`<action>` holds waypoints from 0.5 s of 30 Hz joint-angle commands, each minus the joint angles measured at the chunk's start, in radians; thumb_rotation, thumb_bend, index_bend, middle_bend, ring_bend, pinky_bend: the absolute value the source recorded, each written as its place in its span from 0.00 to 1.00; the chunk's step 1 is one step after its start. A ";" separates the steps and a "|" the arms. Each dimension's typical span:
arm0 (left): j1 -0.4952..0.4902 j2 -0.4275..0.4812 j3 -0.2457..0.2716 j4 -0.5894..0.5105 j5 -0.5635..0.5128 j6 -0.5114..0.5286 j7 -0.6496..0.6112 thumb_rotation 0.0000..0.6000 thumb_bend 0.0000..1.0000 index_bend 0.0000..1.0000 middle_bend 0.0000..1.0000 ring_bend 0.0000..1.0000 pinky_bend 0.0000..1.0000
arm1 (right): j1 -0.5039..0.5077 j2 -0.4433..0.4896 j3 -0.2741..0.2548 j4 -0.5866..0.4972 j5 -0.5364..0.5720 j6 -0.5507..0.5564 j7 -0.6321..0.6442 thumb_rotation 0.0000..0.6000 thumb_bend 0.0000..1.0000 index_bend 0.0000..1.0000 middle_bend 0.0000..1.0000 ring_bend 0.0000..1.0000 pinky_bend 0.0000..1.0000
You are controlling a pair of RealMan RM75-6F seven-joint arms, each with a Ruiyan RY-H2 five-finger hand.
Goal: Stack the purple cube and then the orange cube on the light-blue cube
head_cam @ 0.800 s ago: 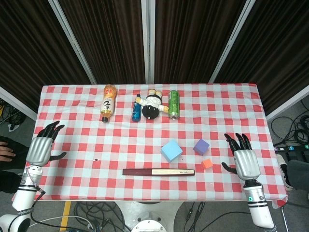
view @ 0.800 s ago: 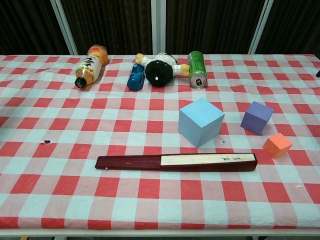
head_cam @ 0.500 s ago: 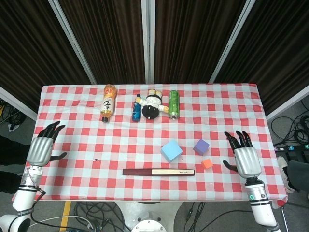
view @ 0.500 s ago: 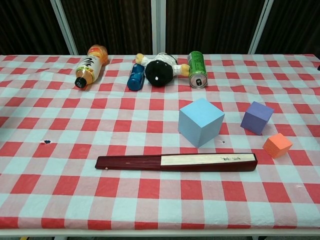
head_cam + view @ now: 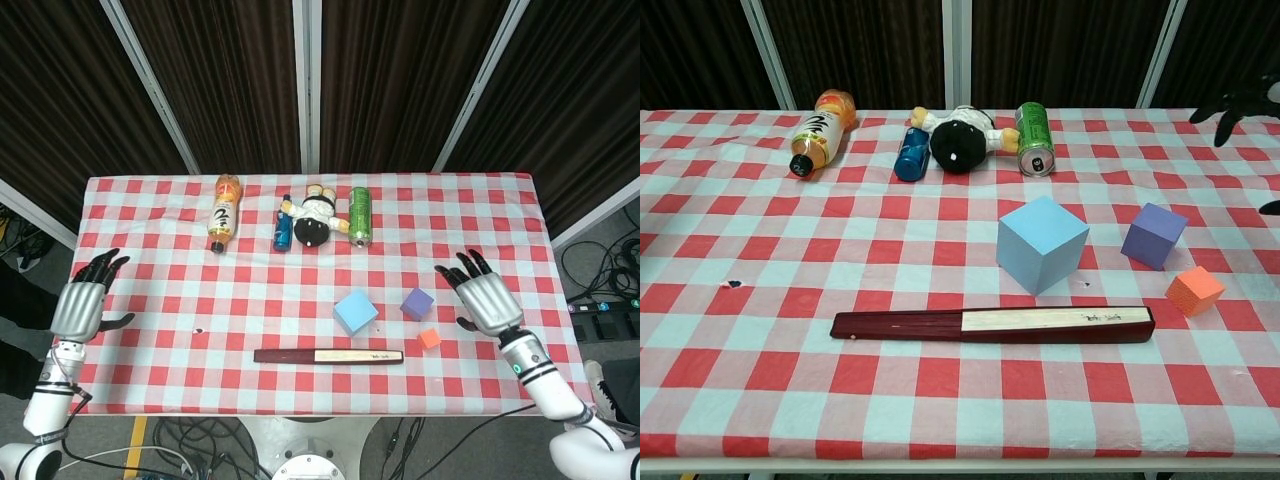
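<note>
With our right hand (image 5: 484,301) spread and empty near the table's right edge, beside the purple cube (image 5: 417,303), we might, as far as we can tell, knock the nearby orange cube (image 5: 429,338) while reaching for it.

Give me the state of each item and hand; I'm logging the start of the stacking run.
purple cube: on the table, unstacked.
orange cube: on the table, unstacked.
light-blue cube: nothing on top.
folding fan: closed, flat.
bottle: lying down.
green can: lying down.
right hand: open, empty.
left hand: open, empty.
</note>
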 commanded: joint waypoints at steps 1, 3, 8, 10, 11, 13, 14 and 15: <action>0.001 0.000 -0.002 0.002 -0.004 0.000 0.002 1.00 0.09 0.21 0.18 0.13 0.24 | 0.114 0.031 -0.023 0.102 -0.111 -0.113 0.106 1.00 0.08 0.17 0.28 0.05 0.03; 0.001 0.000 -0.003 0.004 -0.005 0.001 0.003 1.00 0.09 0.21 0.18 0.13 0.24 | 0.146 0.024 -0.043 0.147 -0.173 -0.120 0.142 1.00 0.08 0.17 0.28 0.05 0.04; 0.000 -0.004 -0.002 0.010 -0.008 -0.006 0.008 1.00 0.09 0.21 0.18 0.13 0.24 | 0.205 0.020 -0.087 0.201 -0.252 -0.149 0.215 1.00 0.08 0.18 0.28 0.05 0.05; -0.001 -0.006 -0.002 0.012 -0.010 -0.009 0.009 1.00 0.09 0.21 0.18 0.13 0.24 | 0.225 0.023 -0.108 0.208 -0.276 -0.166 0.237 1.00 0.08 0.18 0.28 0.05 0.05; -0.001 -0.006 -0.002 0.013 -0.010 -0.009 0.009 1.00 0.09 0.21 0.18 0.13 0.24 | 0.232 0.024 -0.117 0.210 -0.285 -0.169 0.244 1.00 0.08 0.17 0.28 0.05 0.05; -0.001 -0.007 -0.003 0.015 -0.011 -0.010 0.010 1.00 0.09 0.21 0.18 0.13 0.24 | 0.243 0.020 -0.133 0.215 -0.302 -0.169 0.259 1.00 0.08 0.15 0.28 0.05 0.06; -0.001 -0.008 -0.003 0.016 -0.012 -0.010 0.011 1.00 0.09 0.21 0.18 0.13 0.24 | 0.247 0.017 -0.139 0.217 -0.307 -0.166 0.266 1.00 0.08 0.15 0.28 0.05 0.06; -0.001 -0.008 -0.003 0.017 -0.013 -0.011 0.012 1.00 0.09 0.21 0.18 0.13 0.24 | 0.251 0.012 -0.145 0.220 -0.312 -0.163 0.276 1.00 0.08 0.14 0.28 0.05 0.06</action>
